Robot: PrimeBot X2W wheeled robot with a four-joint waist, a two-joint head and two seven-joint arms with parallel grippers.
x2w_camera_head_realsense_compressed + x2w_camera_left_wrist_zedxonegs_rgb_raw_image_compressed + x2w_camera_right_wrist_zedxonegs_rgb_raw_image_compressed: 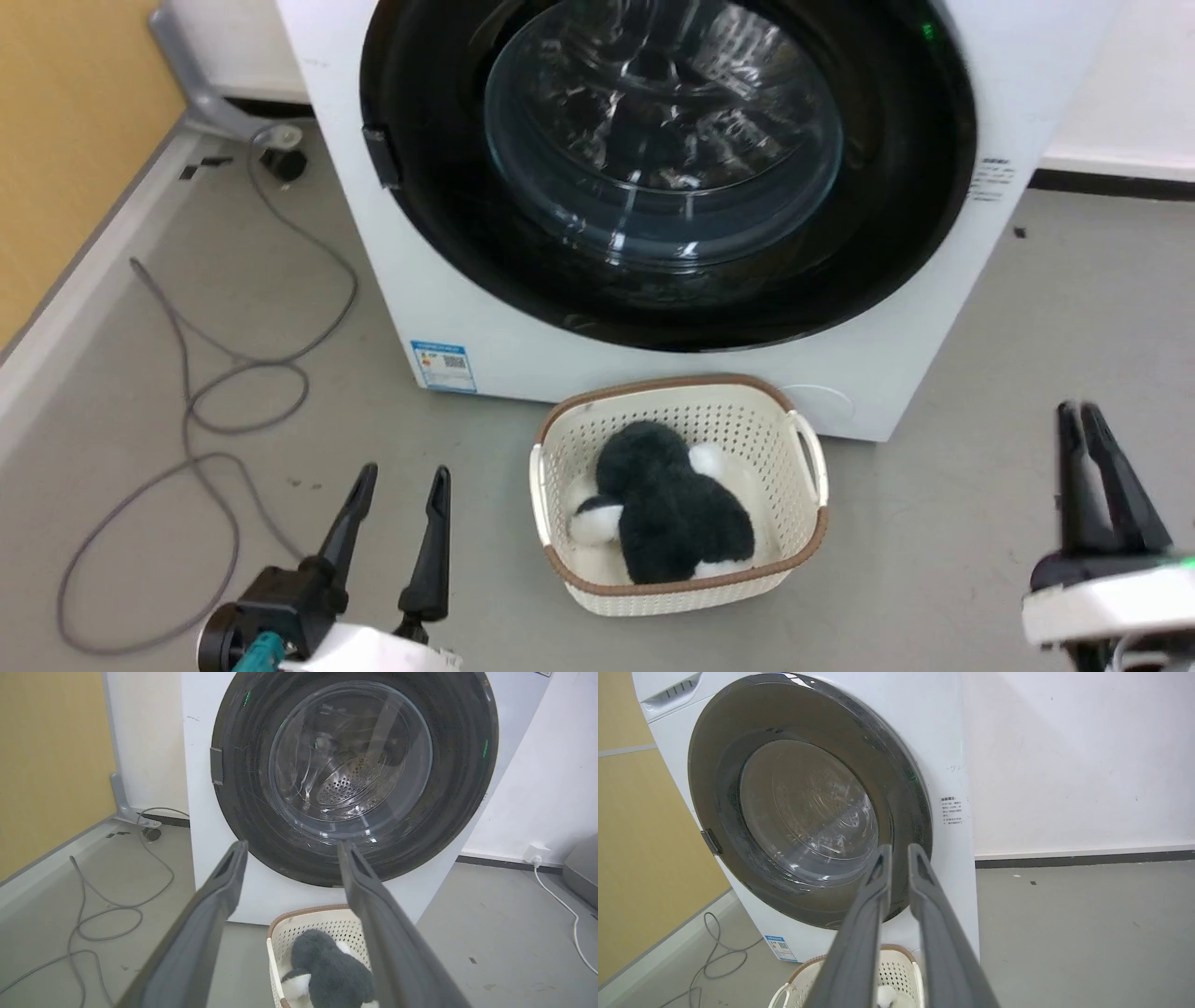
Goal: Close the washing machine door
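The door (896, 233) lies flush on the washing machine (467, 317), seemingly shut. If its latch is not caught, it may swing out over the basket (672, 383) just below. The left claw (404, 471) is spread wide and the right claw (1075, 411) nearly together. Both are empty.

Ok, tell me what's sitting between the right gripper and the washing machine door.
Nothing visible. The right gripper points at the door over bare floor. The basket with the plush toy sits low before the machine, to the gripper's left, off that line. The door already looks flush.
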